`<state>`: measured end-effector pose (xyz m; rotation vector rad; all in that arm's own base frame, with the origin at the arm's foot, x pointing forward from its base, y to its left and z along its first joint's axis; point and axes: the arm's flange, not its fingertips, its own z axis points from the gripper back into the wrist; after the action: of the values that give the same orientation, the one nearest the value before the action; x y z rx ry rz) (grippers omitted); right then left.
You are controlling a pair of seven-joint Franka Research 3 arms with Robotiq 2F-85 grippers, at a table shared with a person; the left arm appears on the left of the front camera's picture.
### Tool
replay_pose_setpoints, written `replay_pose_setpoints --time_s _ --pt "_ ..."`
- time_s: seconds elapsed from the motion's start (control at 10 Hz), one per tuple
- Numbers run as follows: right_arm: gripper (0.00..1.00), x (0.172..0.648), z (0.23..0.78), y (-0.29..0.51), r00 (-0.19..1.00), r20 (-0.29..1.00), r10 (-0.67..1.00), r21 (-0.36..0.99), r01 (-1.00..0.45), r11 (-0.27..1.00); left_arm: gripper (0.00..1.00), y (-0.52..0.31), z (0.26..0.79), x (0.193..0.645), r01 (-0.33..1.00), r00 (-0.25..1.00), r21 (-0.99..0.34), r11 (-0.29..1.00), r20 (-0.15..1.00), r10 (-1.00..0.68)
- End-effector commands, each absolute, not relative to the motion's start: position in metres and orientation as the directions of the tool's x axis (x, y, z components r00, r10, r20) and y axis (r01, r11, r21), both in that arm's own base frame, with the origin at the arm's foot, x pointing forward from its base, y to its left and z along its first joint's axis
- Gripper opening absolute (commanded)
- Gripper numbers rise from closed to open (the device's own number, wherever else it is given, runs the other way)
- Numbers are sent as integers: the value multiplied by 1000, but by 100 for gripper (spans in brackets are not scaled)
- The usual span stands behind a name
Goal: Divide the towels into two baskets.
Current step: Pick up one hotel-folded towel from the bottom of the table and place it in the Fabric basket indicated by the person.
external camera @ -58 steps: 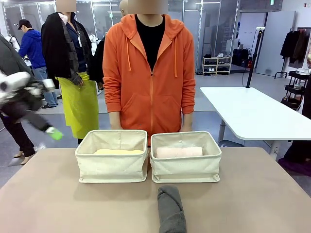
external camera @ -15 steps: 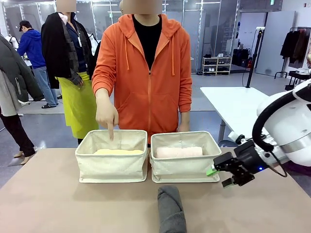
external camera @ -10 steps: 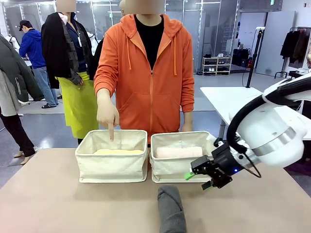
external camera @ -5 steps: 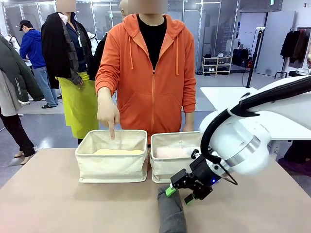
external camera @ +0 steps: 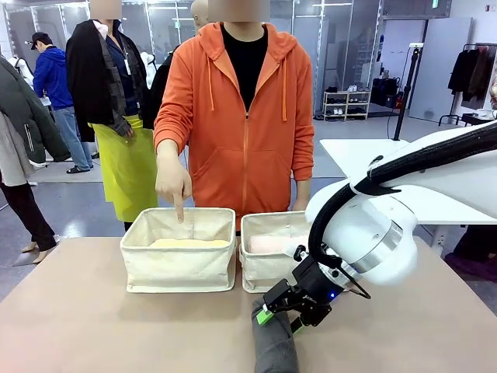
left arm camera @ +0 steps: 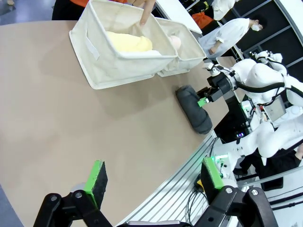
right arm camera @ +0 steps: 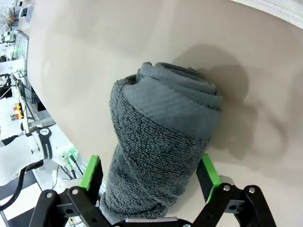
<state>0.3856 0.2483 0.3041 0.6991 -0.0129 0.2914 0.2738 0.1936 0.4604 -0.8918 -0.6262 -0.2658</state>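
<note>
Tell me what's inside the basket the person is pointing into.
The left basket holds a pale yellow towel, lying flat. Anything beneath it is hidden by the towel and the basket walls.

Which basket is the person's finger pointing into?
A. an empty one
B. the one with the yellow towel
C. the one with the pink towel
B: the person's hand points a finger down into the basket that holds the yellow towel.
</note>
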Motion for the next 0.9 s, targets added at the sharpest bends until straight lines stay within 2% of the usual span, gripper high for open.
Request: replay_pose_setpoints --time_s 0.0,0.3,0.6,0.7,0.8 --pt "100 386 308 265 962 99 256 598 -263 757 100 195 463 274 475 784 -636 608 619 35" --pt "100 382 301 279 945 105 310 598 -308 740 100 195 463 274 475 784 -636 608 619 35" --pt "98 380 297 288 935 120 334 525 -345 778 100 195 463 274 475 784 -636 608 619 35" --pt "91 378 294 292 928 120 354 514 -363 777 100 195 463 274 475 784 -636 608 619 35" --pt "81 378 293 292 925 123 360 517 -369 772 100 195 463 274 475 784 -636 608 619 35"
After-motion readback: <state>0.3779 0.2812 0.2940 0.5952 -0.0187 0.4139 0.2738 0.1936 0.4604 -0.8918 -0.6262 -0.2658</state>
